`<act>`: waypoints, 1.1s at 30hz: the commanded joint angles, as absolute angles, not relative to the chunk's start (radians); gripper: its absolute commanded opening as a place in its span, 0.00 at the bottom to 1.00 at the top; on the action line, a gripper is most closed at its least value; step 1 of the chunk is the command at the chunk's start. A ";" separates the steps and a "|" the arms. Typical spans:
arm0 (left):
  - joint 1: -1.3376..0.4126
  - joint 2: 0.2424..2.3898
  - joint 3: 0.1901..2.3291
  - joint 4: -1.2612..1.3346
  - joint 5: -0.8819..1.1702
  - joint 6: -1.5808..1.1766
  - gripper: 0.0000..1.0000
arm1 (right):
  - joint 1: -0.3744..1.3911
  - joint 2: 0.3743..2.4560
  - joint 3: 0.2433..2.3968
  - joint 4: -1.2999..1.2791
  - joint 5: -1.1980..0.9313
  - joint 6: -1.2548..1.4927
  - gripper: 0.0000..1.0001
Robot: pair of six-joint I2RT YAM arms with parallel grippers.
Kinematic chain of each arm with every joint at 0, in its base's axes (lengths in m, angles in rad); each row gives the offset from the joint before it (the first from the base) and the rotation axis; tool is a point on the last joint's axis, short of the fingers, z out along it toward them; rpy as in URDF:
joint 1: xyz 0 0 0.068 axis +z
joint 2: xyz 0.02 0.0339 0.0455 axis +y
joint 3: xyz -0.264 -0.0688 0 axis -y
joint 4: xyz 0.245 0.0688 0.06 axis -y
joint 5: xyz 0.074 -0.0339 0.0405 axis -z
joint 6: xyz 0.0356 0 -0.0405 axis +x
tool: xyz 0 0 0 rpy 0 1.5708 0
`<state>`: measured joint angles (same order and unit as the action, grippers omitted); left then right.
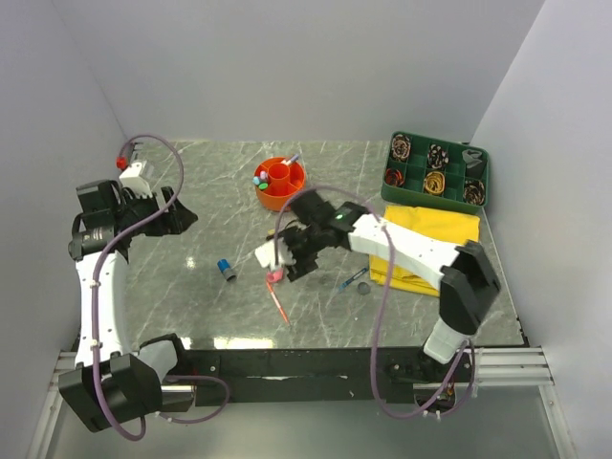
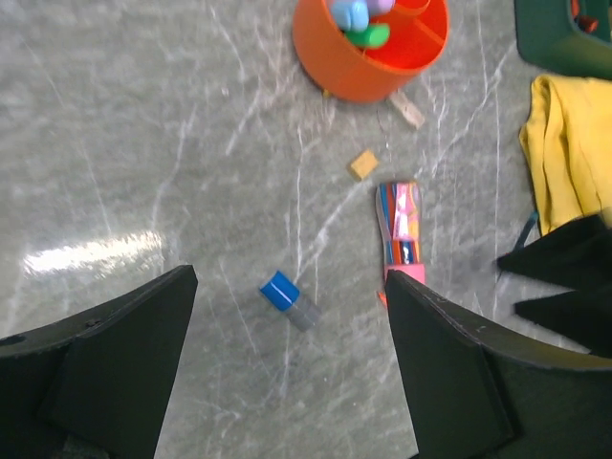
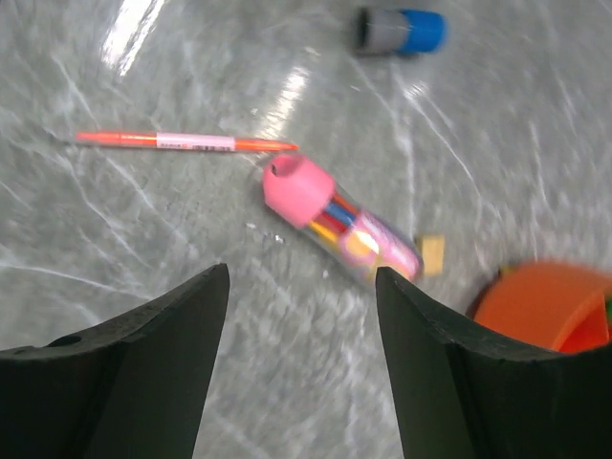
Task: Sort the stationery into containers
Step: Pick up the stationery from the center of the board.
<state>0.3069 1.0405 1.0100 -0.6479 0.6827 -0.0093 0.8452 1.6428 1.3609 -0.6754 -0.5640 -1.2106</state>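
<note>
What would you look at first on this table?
The bright orange cup at the back of the table pops out first. Next comes the tube with its pink cap, lying flat just under the right arm's open tool. A yellow cloth sits on the right, beside the green tray.

A yellow cloth (image 1: 440,222) lies folded and slightly rumpled on the right side of the counter (image 1: 191,287); the counter is glossy grey stone-pattern with pale veins, catching bright glare near its front edge; plain white walls (image 1: 287,67) enclose it on three sides
</note>
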 commanded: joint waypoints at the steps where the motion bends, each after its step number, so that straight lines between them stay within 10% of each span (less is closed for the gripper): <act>1: 0.319 1.025 1.091 -0.600 0.678 -0.032 0.87 | 0.934 1.738 1.422 -0.747 -0.443 -1.541 0.72; 33: 0.394 0.841 0.996 -0.641 0.655 -0.025 0.89 | 1.014 2.129 1.701 -0.905 -0.192 -1.807 0.61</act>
